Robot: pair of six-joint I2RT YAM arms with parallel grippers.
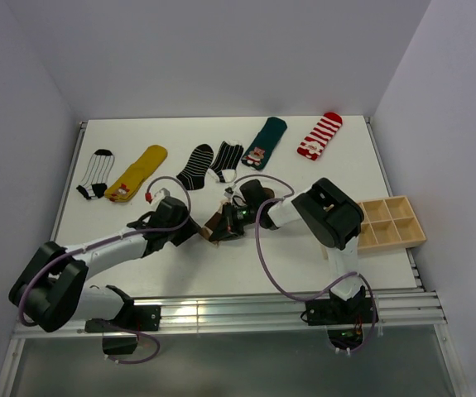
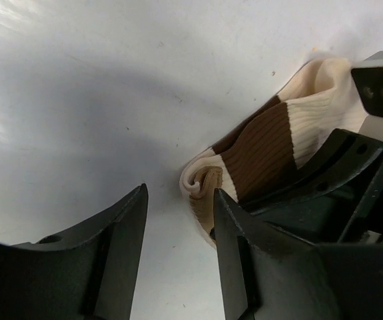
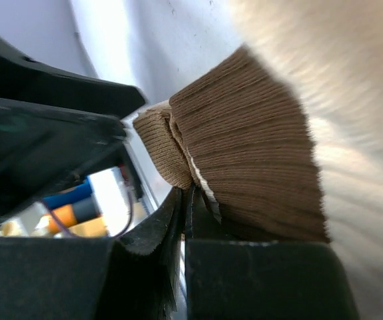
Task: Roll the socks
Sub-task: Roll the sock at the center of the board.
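Observation:
A cream sock with brown bands (image 1: 216, 224) lies partly rolled at the table's middle, between my two grippers. In the left wrist view its rolled end (image 2: 201, 181) sits just ahead of my open left gripper (image 2: 179, 227), touching the inner side of the right finger (image 2: 234, 240). My left gripper (image 1: 191, 229) is at the sock's left. My right gripper (image 1: 231, 218) comes from the right and is shut on the sock's brown ribbed edge (image 3: 244, 160), its fingertips (image 3: 178, 213) pressed together on the fabric.
Several other socks lie in a row at the back: white-and-black striped (image 1: 94, 174), yellow (image 1: 138, 171), black with white lines (image 1: 196, 165), black and white (image 1: 227, 160), dark green (image 1: 266, 141), red-and-white striped (image 1: 320, 136). A wooden compartment tray (image 1: 391, 222) stands at the right.

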